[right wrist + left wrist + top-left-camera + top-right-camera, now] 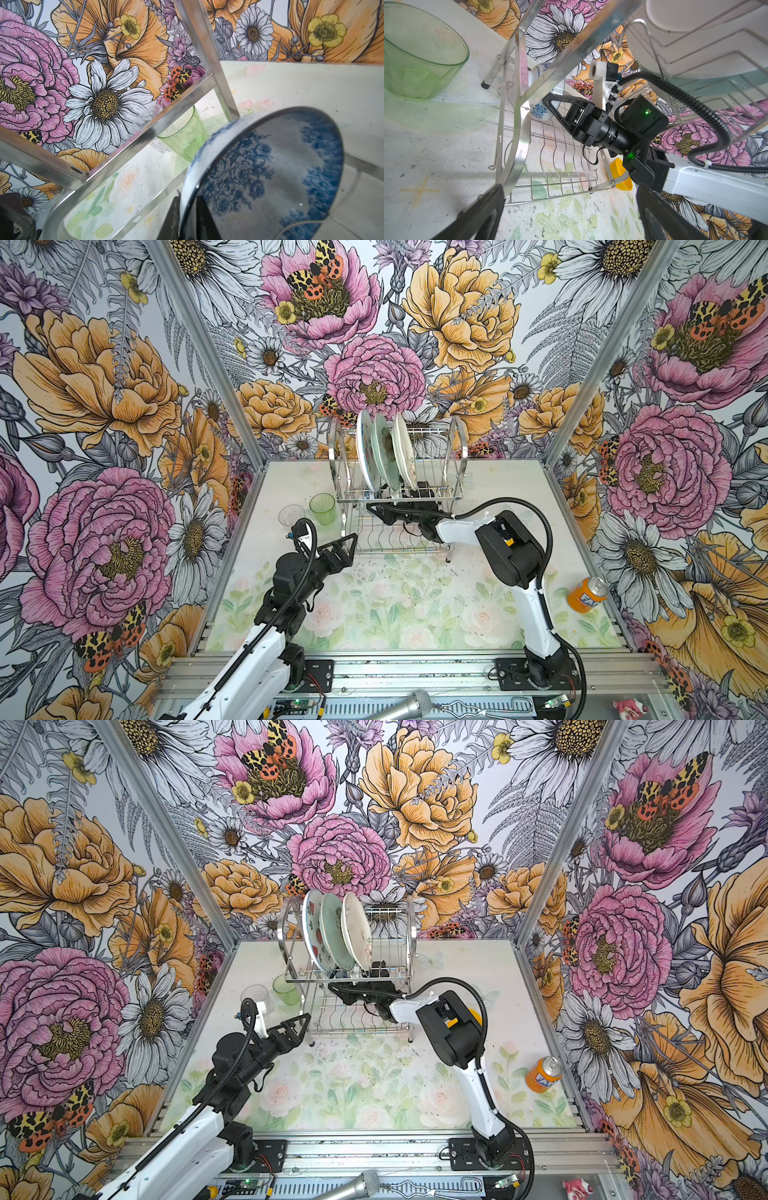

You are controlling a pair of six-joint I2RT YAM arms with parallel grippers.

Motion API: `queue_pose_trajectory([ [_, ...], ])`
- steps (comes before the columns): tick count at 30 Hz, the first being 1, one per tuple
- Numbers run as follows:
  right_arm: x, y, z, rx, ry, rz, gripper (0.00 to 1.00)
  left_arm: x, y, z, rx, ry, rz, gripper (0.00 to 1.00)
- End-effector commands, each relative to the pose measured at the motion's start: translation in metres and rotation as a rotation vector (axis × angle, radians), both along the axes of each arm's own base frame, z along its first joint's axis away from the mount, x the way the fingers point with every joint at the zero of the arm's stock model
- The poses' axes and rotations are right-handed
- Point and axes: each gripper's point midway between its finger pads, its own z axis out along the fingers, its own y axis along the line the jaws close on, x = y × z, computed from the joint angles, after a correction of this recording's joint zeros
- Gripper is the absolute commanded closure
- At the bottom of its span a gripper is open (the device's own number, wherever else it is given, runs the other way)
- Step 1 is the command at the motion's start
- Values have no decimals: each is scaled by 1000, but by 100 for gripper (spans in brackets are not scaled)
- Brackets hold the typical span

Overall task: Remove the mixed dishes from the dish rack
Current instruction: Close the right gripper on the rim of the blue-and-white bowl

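Silver microphone (399, 707) lies nearest. Left claw (348, 546), jaws apart, hangs near-left of shiny steel wire dish rack (458, 448). Right claw (188, 200) clamps blue-and-white bowl (270, 172) rim in lower tier.

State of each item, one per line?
left gripper, open
right gripper, shut on blue-and-white bowl
blue-and-white bowl, on edge, dish rack's lower tier
watermelon plate, upright, upper tier
pale green plate, upright, upper tier
cream plate, upright, upper tier
green tumbler, upright on table
clear glass, upright on table
yellow bowl, tipped, partly hidden
soda can, upright on table
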Motion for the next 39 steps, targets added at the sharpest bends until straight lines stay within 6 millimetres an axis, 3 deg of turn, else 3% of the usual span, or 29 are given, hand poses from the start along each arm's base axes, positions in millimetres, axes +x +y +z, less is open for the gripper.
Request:
queue_pose_trajectory([
  [1, 7, 4, 11, 39, -20, 5, 87, 4, -3, 19, -4, -48, -11, 1],
  [12, 5, 5, 24, 62, -40, 22, 100, 10, -9, 20, -10, -39, -29, 1],
  [33, 0, 13, 58, 198, -81, 80, 100, 10, -11, 16, -7, -21, -36, 1],
  [39, -5, 10, 58, 178, -93, 71, 100, 11, -11, 18, -10, -24, -32, 1],
])
